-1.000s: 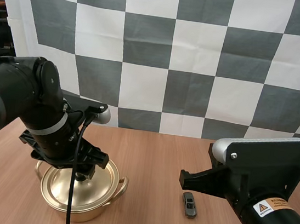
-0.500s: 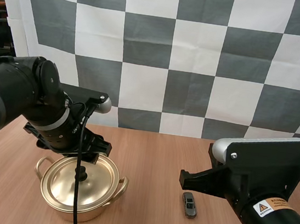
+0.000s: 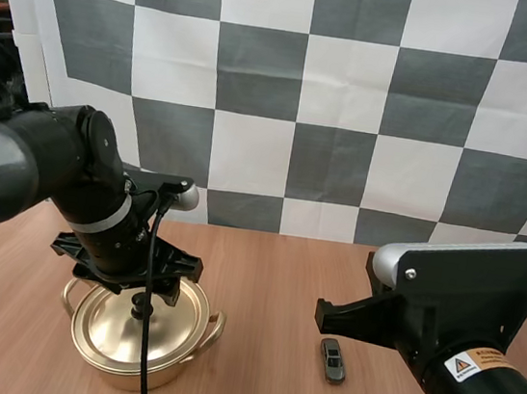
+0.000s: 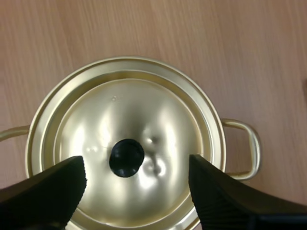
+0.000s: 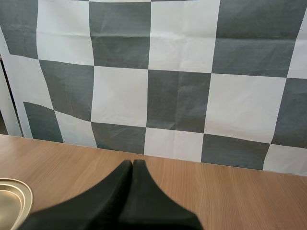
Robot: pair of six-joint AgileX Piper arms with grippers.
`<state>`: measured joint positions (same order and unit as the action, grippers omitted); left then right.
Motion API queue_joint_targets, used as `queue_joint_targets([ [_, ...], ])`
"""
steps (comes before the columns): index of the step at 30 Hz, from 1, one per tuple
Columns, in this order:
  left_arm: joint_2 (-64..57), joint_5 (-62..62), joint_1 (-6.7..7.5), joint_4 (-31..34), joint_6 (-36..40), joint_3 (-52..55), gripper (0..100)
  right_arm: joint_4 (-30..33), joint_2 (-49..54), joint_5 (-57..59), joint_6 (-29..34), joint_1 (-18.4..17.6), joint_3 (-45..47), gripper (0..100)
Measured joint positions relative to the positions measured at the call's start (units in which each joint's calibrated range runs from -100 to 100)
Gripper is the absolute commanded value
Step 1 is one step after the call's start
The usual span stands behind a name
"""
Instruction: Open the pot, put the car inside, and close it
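Shiny gold pot (image 3: 173, 368) and lid (image 4: 144, 110), black knob (image 4: 126, 157). Dark grey car (image 3: 332, 360) at the pot's 3 o'clock. Reddish-brown wood-grain table (image 3: 272, 276). Left gripper (image 4: 136, 167) and right gripper (image 5: 133, 165) matt black.

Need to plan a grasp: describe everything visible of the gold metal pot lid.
The round, shiny gold metal lid is domed, with a black round knob at its centre and small dents beside it. It sits level and closed on the gold two-handled pot. The left gripper hovers above, open fingers flanking the knob, not pinching it.
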<state>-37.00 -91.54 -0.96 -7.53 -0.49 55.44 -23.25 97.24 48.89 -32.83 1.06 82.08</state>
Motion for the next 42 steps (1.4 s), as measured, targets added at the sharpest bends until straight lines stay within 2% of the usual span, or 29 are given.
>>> queue_joint_targets([
  [23,0.4,4.2,0.0,1.4,1.1,0.0,100,0.0,0.0,0.0,0.0,0.0,0.0,0],
  [32,10.4,4.4,0.0,1.4,1.1,0.6,100,0.0,0.0,0.0,0.0,0.0,0.0,0],
  [42,11.2,5.0,0.0,1.4,1.1,0.6,100,0.0,0.0,0.0,0.0,0.0,0.0,0],
])
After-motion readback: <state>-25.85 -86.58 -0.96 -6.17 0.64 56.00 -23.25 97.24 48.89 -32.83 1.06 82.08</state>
